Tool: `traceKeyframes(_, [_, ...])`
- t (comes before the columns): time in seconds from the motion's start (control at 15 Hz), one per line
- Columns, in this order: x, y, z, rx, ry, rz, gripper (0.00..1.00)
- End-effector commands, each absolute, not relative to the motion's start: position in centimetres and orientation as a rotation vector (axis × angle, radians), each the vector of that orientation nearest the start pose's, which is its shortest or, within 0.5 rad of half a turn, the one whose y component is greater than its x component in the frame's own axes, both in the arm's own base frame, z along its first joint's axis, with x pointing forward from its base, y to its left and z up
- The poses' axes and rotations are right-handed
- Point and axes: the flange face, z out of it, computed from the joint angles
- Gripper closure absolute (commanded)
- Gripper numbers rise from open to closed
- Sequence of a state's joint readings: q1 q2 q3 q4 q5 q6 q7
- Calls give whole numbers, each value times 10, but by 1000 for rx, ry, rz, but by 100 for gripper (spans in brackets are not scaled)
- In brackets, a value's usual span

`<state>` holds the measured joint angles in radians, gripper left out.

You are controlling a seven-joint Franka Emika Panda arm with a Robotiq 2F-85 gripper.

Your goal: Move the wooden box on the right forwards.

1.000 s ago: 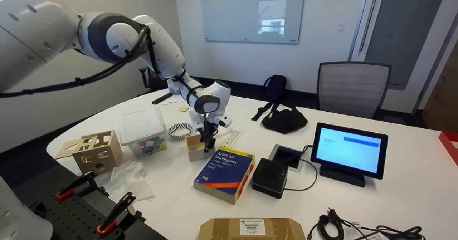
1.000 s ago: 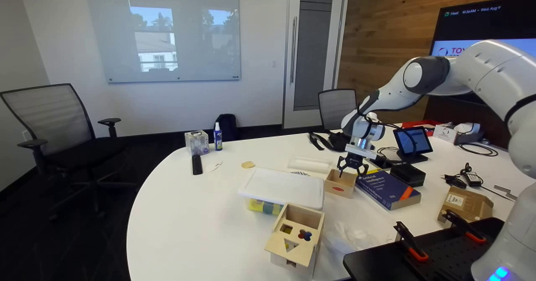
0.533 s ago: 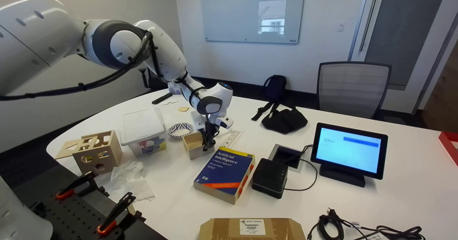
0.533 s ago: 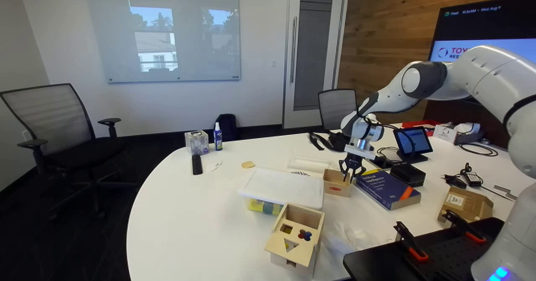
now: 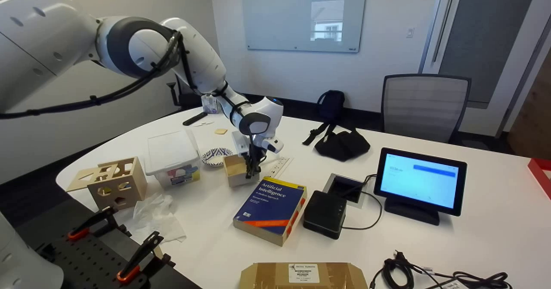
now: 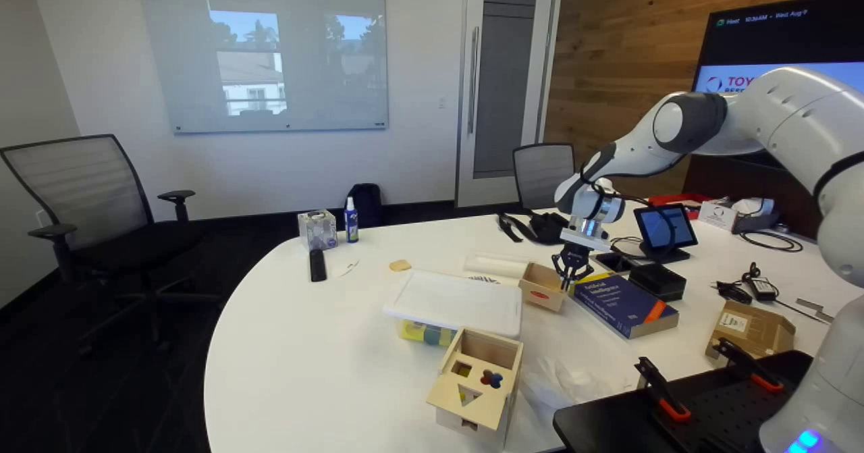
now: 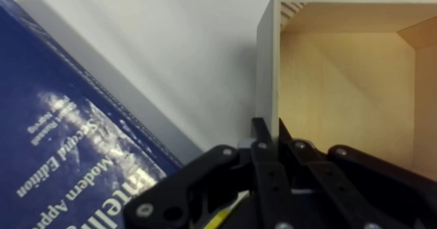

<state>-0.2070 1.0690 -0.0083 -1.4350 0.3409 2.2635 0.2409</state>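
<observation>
The small wooden box (image 5: 236,180) is an open-topped, light-tan box with a red label (image 6: 539,294) on one wall. It appears in both exterior views between the blue book and the lidded plastic bin. My gripper (image 7: 269,121) is shut on one side wall of the wooden box (image 7: 358,85), with one finger inside and one outside. In the exterior views the gripper (image 6: 565,284) comes down from above at the book-side wall. The box looks slightly tilted; whether its base touches the table cannot be told.
Close beside the box lies a thick blue book (image 5: 271,203). A plastic bin with a white lid (image 5: 170,149), a patterned bowl (image 5: 207,156) and a power strip (image 5: 280,167) are also near. Farther off stand a larger wooden cube with holes (image 5: 114,196) and a black device (image 5: 325,213).
The fingers have come together from wide apart onto the box's wall. The box has shifted and tilted a little, appearing higher in both exterior views, as the arm rises slightly.
</observation>
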Motion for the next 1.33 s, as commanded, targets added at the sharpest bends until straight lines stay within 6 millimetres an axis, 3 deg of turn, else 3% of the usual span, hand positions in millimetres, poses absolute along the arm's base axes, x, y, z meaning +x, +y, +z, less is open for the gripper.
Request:
traceKeyframes(0.0, [637,-139,66,-2717,1000,360,98])
traceKeyframes(0.27, [618,-138,77,-2722,1028,391,98])
traceKeyframes(0.67, [581,-124,48,-2774,963,449,98])
traceKeyframes(1.07, [535,-115,26,-2841,972,260,98])
traceKeyframes(1.27, [516,-110,34,-2851,991,151,98])
